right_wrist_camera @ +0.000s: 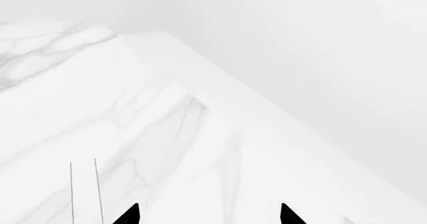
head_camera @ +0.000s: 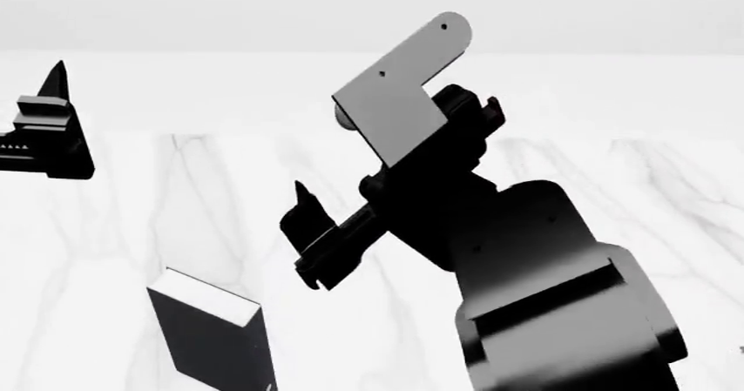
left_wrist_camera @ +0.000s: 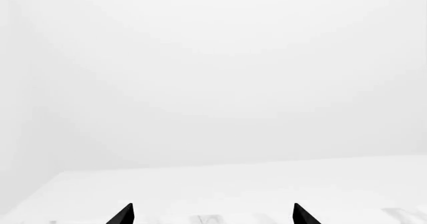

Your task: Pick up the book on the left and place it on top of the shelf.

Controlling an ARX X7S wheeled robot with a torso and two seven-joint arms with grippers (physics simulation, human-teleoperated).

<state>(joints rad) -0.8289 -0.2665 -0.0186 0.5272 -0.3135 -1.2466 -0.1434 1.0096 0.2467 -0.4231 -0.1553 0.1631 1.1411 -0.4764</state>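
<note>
The book (head_camera: 212, 337) is black with a white page edge. It stands on the white marble table at the lower left of the head view, cut off by the frame's bottom edge. My right gripper (head_camera: 309, 232) hangs above the table just right of the book and above it, apart from it. In the right wrist view its fingertips (right_wrist_camera: 208, 214) are wide apart with only marble between them. My left gripper (head_camera: 49, 121) is at the far left edge, raised, well away from the book. It is open and empty in its wrist view (left_wrist_camera: 212, 214). The shelf is out of view.
The marble table (head_camera: 605, 182) fills the head view, with its far edge against a plain white wall. My right arm and its grey bracket (head_camera: 402, 86) block the middle. Two thin grey upright lines (right_wrist_camera: 84, 189) show beside the right fingertips; I cannot tell what they are.
</note>
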